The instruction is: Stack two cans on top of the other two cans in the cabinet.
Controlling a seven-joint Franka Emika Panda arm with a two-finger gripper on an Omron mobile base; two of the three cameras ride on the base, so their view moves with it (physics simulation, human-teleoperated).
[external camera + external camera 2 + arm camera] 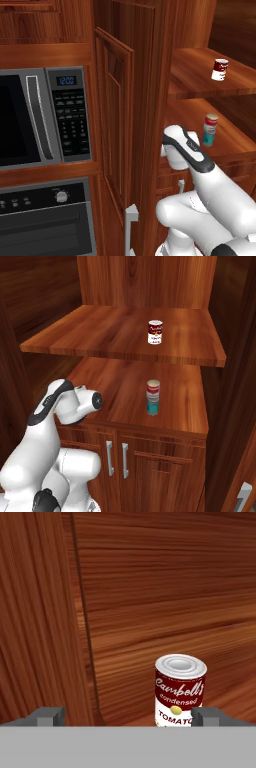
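The cabinet point(125, 336) stands open with two wooden shelves. On the upper shelf a soup can point(155, 332), dark red above and white below, stands upright and alone; the left base view has this soup can point(220, 69) at the right. On the lower shelf a teal can point(152, 406) carries a white can with a red band point(153, 389) on top. My gripper point(129, 717) is open and holds nothing. In the hand view the soup can point(179, 697) stands ahead, close to the right fingertip point(210, 716). The hand point(85, 401) hovers at the lower shelf's left front.
The cabinet door point(116, 125) stands open to the left of the shelves. A microwave point(45, 117) and an oven point(47, 220) lie further left. Below the lower shelf are two small doors with handles point(116, 458). The cabinet's side wall point(40, 622) is close on the hand's left.
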